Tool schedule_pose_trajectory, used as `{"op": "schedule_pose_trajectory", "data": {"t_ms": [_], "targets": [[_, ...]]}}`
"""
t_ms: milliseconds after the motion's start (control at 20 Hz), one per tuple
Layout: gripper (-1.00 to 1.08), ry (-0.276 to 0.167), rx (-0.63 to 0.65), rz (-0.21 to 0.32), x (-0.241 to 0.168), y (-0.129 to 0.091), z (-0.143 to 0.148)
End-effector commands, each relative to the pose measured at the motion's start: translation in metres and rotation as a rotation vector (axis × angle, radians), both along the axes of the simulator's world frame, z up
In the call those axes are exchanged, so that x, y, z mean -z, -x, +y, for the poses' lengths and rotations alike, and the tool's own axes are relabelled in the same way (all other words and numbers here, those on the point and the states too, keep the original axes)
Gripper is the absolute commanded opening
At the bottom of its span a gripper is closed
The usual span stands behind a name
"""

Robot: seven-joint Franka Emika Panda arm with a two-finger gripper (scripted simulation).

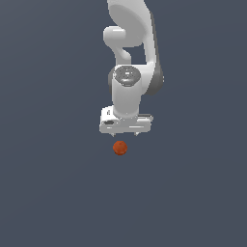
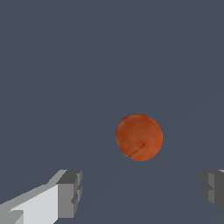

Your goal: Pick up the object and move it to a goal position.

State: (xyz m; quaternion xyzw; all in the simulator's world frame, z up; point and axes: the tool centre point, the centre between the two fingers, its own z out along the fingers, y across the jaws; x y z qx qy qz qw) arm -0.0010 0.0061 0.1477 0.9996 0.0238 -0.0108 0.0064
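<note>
The small red-orange mottled ball [image 1: 120, 148] lies on the flat grey surface, just below my white gripper [image 1: 126, 131] in the exterior view. In the wrist view the ball [image 2: 139, 137] shows ahead of the two grey fingertips [image 2: 70, 192], which stand wide apart on either side. The ball is much narrower than the gap between them. My gripper is open and empty, and it does not touch the ball.
A plain dark grey surface [image 1: 53, 193] fills both views. The white arm [image 1: 132, 43] rises behind the gripper in the exterior view. No other objects show.
</note>
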Motion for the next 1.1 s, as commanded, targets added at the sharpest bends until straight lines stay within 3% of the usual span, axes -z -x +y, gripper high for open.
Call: {"op": "schedule_pose_trajectory", "data": {"t_ms": [0,1050], "targets": [[1.0,0.0,0.0,0.0,0.0,0.0,0.0],[1.0,0.003,-0.008,0.011,-0.011,-0.001,-0.004]]}}
